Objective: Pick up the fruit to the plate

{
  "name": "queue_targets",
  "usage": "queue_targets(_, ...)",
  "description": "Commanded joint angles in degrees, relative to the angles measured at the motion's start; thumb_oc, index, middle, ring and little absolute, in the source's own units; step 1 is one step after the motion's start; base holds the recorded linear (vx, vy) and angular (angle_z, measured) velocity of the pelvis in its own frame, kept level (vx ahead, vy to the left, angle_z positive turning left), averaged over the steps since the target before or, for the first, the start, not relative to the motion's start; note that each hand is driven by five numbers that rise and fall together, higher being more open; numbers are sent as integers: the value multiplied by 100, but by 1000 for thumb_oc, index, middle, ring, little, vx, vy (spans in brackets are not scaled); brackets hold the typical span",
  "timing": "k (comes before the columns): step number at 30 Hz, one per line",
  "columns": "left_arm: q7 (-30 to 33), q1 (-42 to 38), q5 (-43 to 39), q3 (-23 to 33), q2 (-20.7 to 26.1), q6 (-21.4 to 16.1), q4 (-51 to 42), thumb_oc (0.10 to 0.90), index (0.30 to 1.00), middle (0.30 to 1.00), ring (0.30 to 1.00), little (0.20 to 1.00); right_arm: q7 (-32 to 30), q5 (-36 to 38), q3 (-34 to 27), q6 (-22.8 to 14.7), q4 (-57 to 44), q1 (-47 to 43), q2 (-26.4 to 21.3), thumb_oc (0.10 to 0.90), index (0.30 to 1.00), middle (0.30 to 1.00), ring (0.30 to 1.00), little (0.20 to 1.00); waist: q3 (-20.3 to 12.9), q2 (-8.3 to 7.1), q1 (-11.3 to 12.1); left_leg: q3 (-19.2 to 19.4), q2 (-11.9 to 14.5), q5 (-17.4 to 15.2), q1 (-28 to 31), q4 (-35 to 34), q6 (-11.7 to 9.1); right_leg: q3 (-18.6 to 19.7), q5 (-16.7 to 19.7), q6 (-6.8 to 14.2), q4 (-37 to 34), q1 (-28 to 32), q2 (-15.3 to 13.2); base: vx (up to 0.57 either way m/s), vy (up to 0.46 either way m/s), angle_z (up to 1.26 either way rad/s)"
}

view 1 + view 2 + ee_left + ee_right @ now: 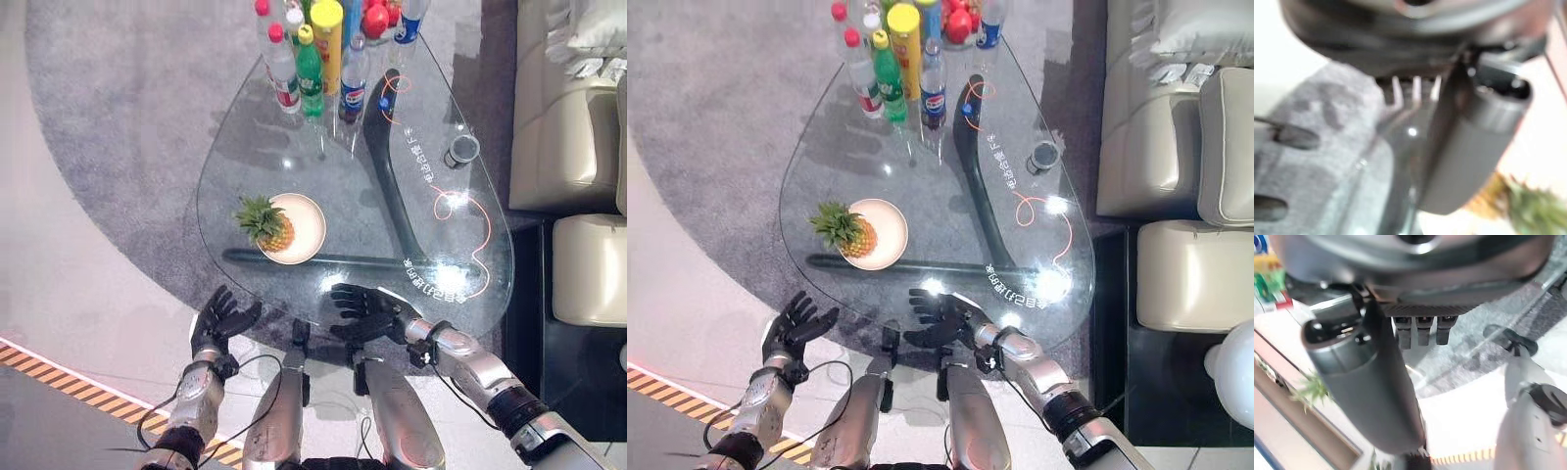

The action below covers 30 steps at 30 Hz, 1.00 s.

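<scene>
The left hand (223,321) is low at the near left, just off the near edge of the glass table (411,284); its palm faces down and its fingers are spread wide and hold nothing. The right hand (364,309) lies over the near edge of the table with its fingers stretched out toward the left; they are loose and apart and hold nothing too; its silver arm comes in from the lower right.

The pineapple (266,223) stands upright on the round plate (308,227); its green leaves stick out past the plate's left rim; the plate sits on the near left part of the table, a little way in front of both hands.

At the far end of the table stands a bunch of bottles (312,61); the top edge cuts some of them off; something red (375,20) sits among them, too cut off to tell what it is. A small dark round thing (461,150) sits near the table's right edge; it is hard to make out. A pale sofa (568,147) stands at the right.
</scene>
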Motion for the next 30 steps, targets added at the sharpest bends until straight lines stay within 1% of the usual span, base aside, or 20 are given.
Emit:
queue_targets(1, -183, 340, 83, 243, 63, 159, 262, 800, 900, 900, 900, 900, -47, -101, 52, -221, -113, 483, 328, 800, 900, 900, 900, 900, -796, -392, -38, -141, -335, -237, 214, -27, 9, -28, 371, 388, -966, 697, -196, 80, 0, 4)
queue_targets(2, -214, 396, 129, 269, 33, 124, 387, 800, 900, 900, 900, 900, -7, -169, -66, -268, 189, 624, 406, 800, 900, 900, 900, 900, -917, -392, -32, -154, -331, -251, 333, -31, 22, -35, 330, 372, -946, 841, -181, 67, 4, 5)
queue_targets(3, -215, 413, 118, 281, 26, 132, 405, 800, 900, 900, 900, 900, -14, -179, -94, -273, 268, 663, 425, 800, 900, 900, 900, 900, -941, -391, -29, -164, -333, -258, 371, -32, 28, -37, 319, 368, -945, 887, -178, 100, 6, 8)
queue_targets(5, -197, 536, 94, 347, -74, 214, 544, 800, 900, 900, 900, 900, -158, -283, -248, -296, 729, 908, 574, 800, 900, 900, 900, 900, -1177, -396, -5, -189, -324, -313, 560, -33, 43, -51, 283, 366, -972, 1106, -183, 97, 3, 16)
queue_targets(8, -141, 656, 210, 405, -225, 273, 687, 800, 900, 900, 900, 900, -383, -459, -380, -294, 1197, 1099, 754, 800, 900, 900, 900, 900, -1412, -403, 7, -208, -310, -365, 761, -65, 53, -53, 286, 369, -1050, 1317, -197, 124, 0, 14)
queue_targets(9, -125, 706, 302, 423, -282, 320, 776, 800, 900, 900, 900, 900, -491, -544, -456, -267, 1443, 1177, 824, 800, 900, 900, 900, 900, -1532, -402, 11, -201, -298, -385, 844, -83, 54, -64, 292, 377, -1093, 1411, -208, 124, 4, 0)
queue_targets(10, -134, 737, 344, 445, -333, 276, 898, 800, 900, 900, 900, 900, -626, -589, -535, -210, 1702, 1227, 880, 800, 900, 900, 900, 900, -1643, -400, 15, -202, -296, -403, 915, -95, 61, -70, 303, 381, -1149, 1505, -216, 111, 5, -1)
queue_targets(11, -127, 751, 358, 450, -352, 268, 923, 800, 900, 900, 900, 900, -656, -627, -565, -192, 1783, 1244, 897, 800, 900, 900, 900, 900, -1674, -398, 16, -200, -292, -410, 944, -102, 61, -71, 308, 382, -1170, 1539, -219, 108, 6, 0)
queue_targets(13, -75, 775, 412, 450, -430, 256, 1139, 800, 900, 900, 900, 900, -836, -734, -703, -173, 2387, 1292, 971, 800, 900, 900, 900, 900, -1879, -385, 32, -189, -272, -450, 1076, -141, 66, -86, 333, 403, -1289, 1697, -235, 102, 5, 1)
queue_targets(14, -75, 760, 388, 450, -456, 276, 1309, 800, 900, 900, 900, 900, -929, -820, -768, -131, 2742, 1291, 1023, 800, 900, 900, 900, 900, -1963, -380, 39, -175, -261, -474, 1151, -161, 64, -90, 349, 419, -1354, 1784, -246, 89, 0, 2)
queue_targets(16, -84, 740, 339, 484, -514, 366, 1516, 800, 900, 900, 900, 900, -1060, -882, -834, -87, 3111, 1283, 1084, 800, 900, 900, 900, 900, -2068, -376, 52, -166, -252, -501, 1246, -208, 69, -92, 376, 438, -1459, 1892, -256, 68, -6, 0)
queue_targets(18, -282, 717, 130, 529, -564, 643, 1791, 800, 900, 900, 900, 900, -1079, -841, -896, -38, 3434, 1251, 1154, 800, 900, 900, 900, 900, -2160, -378, 64, -148, -239, -521, 1331, -258, 69, -87, 403, 460, -1552, 1978, -268, 59, -12, -1)
queue_targets(20, -806, 692, 30, 560, -632, 1250, 2170, 800, 900, 900, 900, 900, -1085, -880, -981, -46, 3796, 1217, 1236, 800, 900, 900, 900, 900, -2262, -379, 67, -108, -223, -544, 1403, -303, 74, -82, 431, 486, -1622, 2038, -286, 54, -12, -1)
queue_targets(22, -1167, 671, 176, 510, -694, 1584, 2351, 800, 900, 900, 900, 900, -1107, -908, -1055, 4, 4007, 1202, 1304, 800, 900, 900, 900, 900, -2330, -372, 65, -82, -213, -561, 1449, -333, 80, -84, 452, 498, -1669, 2078, -291, 43, -1, -2)
queue_targets(25, -1448, 677, 378, 344, -709, 1883, 2550, 800, 900, 900, 900, 900, -988, -1103, -1187, 42, 4392, 1177, 1372, 800, 900, 900, 900, 900, -2449, -324, 36, 10, -185, -609, 1546, -384, 91, -84, 465, 517, -1731, 2139, -302, 62, 28, -1)
queue_targets(28, -1427, 633, 316, 367, -692, 2225, 2677, 800, 900, 900, 900, 900, -979, -1223, -1235, 153, 4574, 1163, 1406, 800, 900, 900, 900, 900, -2529, -281, 2, 72, -170, -644, 1618, -418, 104, -70, 448, 534, -1736, 2173, -311, 53, 34, -2)
queue_targets(30, -1347, 606, 357, 412, -688, 2325, 2761, 800, 900, 900, 900, 900, -929, -1353, -1252, 205, 4653, 1181, 1424, 800, 900, 900, 900, 900, -2577, -276, -13, 97, -164, -657, 1647, -432, 109, -75, 438, 536, -1736, 2196, -318, 49, 16, -6)
